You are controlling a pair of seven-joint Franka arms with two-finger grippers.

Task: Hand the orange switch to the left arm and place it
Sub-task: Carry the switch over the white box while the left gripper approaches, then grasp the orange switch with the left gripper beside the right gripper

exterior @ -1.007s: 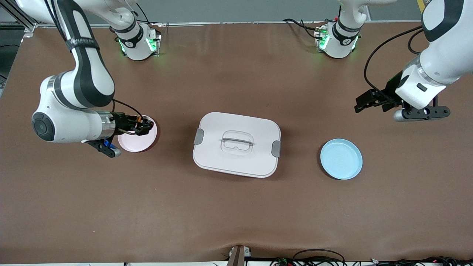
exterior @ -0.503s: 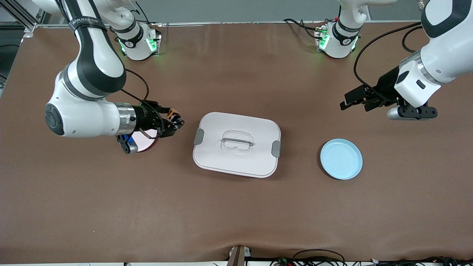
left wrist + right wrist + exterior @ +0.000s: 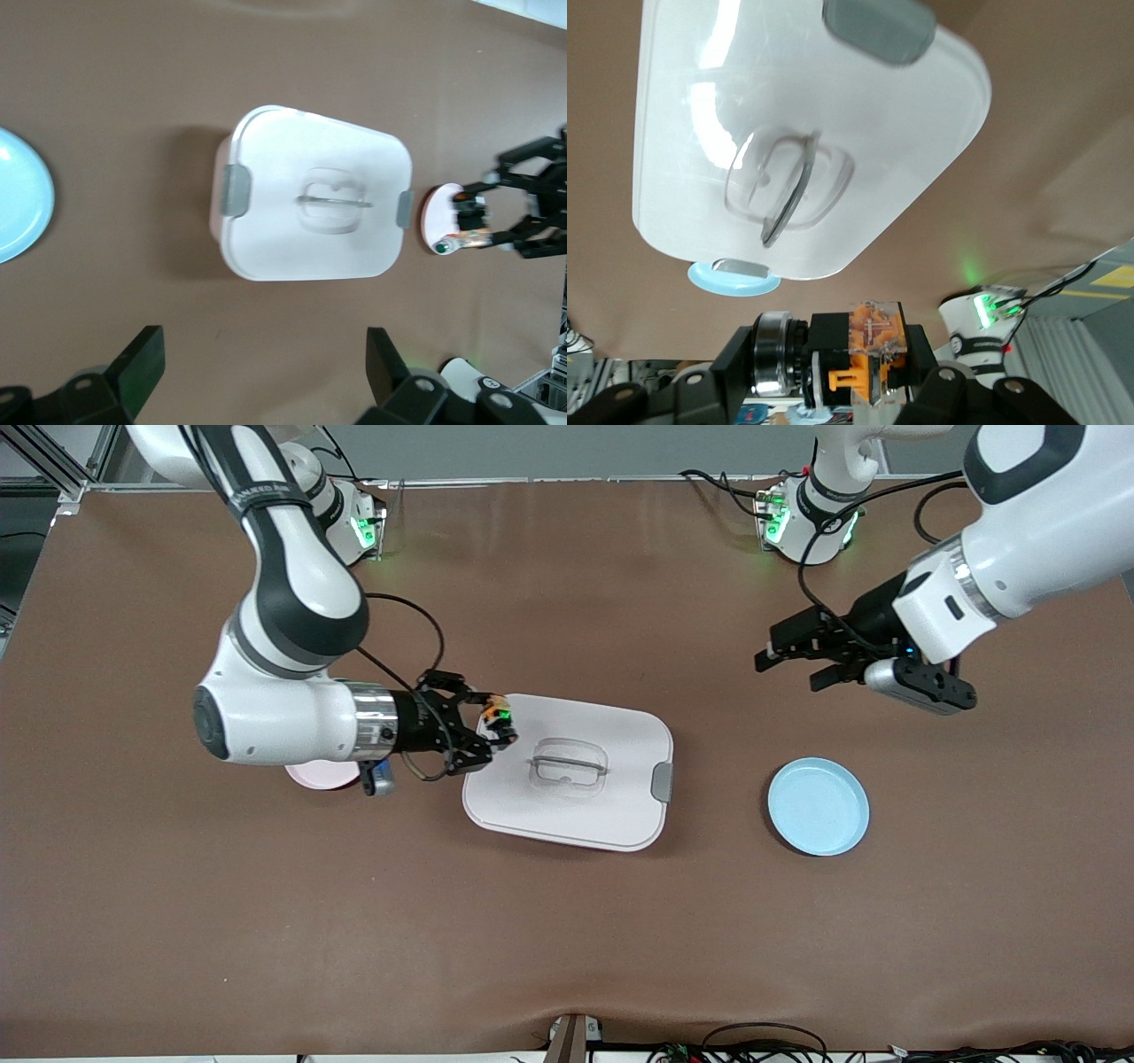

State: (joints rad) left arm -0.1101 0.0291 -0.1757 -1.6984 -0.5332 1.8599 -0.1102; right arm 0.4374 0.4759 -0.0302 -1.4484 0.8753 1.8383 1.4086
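My right gripper (image 3: 493,728) is shut on the orange switch (image 3: 494,712), a stubby orange-and-black part, and holds it in the air over the edge of the box (image 3: 585,797) at the right arm's end. In the right wrist view the switch (image 3: 873,341) sits clamped between the fingers, with the white box lid (image 3: 788,115) and its clear handle below. My left gripper (image 3: 780,657) is open and empty, in the air over bare table between the box and the left arm's end. In the left wrist view its fingers (image 3: 142,363) stand wide apart, with the box (image 3: 275,239) and the switch (image 3: 468,237) in sight.
A pink plate (image 3: 310,777) lies mostly hidden under the right arm. A light blue plate (image 3: 818,806) lies toward the left arm's end, nearer the front camera than the left gripper. The brown table (image 3: 567,939) stretches bare toward the front camera.
My right gripper has carried the switch from over the pink plate to over the box's edge. My left gripper has moved in toward the box, still open.
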